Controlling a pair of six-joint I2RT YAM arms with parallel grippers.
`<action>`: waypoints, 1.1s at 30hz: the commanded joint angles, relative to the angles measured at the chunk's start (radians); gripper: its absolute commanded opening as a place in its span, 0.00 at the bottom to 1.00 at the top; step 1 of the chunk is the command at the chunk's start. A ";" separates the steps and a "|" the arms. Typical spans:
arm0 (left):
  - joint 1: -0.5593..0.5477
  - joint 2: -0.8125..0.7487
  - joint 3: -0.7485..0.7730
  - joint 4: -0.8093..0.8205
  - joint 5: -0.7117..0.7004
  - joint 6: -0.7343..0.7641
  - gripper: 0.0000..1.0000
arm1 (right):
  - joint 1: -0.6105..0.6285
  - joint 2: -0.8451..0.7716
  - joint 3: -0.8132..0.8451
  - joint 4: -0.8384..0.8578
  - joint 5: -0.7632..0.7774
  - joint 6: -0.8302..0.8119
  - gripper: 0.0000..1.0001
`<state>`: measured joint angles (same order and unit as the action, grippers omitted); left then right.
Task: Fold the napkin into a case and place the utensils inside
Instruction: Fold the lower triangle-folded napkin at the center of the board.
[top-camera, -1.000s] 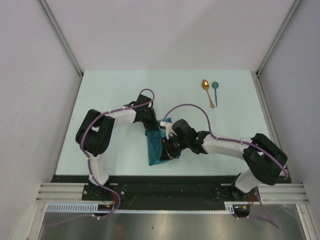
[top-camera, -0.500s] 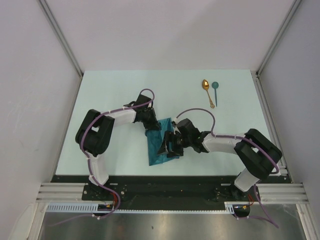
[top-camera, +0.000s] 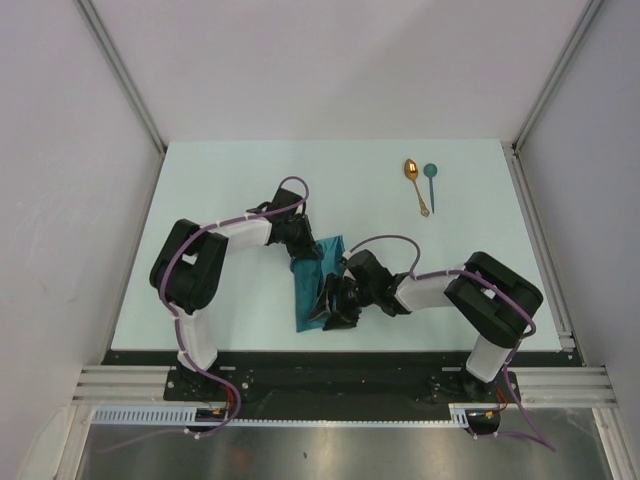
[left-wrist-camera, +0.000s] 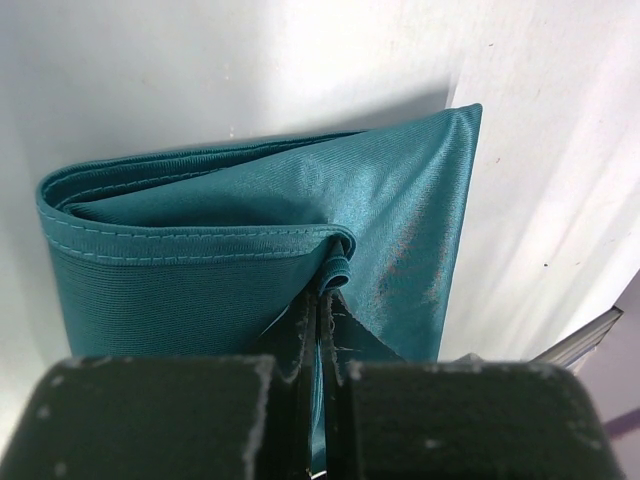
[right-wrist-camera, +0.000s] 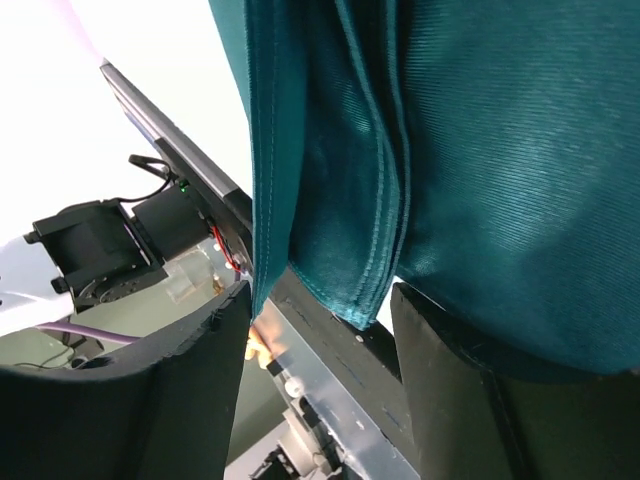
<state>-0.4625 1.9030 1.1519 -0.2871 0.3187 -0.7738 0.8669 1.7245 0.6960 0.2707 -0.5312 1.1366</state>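
At mid-table the left gripper (left-wrist-camera: 320, 305) pinches a fold of the teal napkin (top-camera: 312, 290); the right gripper (right-wrist-camera: 320, 310) holds its fingers spread around a cloth edge.

Enclosure, seen from above.
- Worktop (top-camera: 230, 190): pale mint-white, matte, rectangular; even overhead light, soft shadows.
- Back wall (top-camera: 340, 60): plain pale grey panel.
- Left wall (top-camera: 60, 220) and right wall (top-camera: 600, 220): matching panels.
- Left post (top-camera: 120, 75) and right post (top-camera: 558, 75): aluminium profiles at the rear corners.
- Near edge: black strip (top-camera: 330, 370), ribbed aluminium rail (top-camera: 120, 382), white slotted cable duct (top-camera: 140, 413), brushed steel sheet (top-camera: 340, 455).
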 joint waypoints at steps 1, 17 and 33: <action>-0.005 -0.048 0.002 0.017 0.011 0.019 0.00 | 0.003 0.012 -0.012 0.042 -0.007 0.038 0.62; -0.004 -0.047 0.000 0.017 0.011 0.013 0.00 | -0.031 -0.040 0.028 -0.030 0.016 -0.043 0.21; 0.018 -0.056 -0.029 0.057 -0.078 -0.068 0.00 | -0.063 -0.033 0.077 -0.223 -0.016 -0.322 0.00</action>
<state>-0.4530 1.9018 1.1442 -0.2718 0.2848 -0.8043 0.8116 1.7061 0.7376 0.1181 -0.5320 0.9245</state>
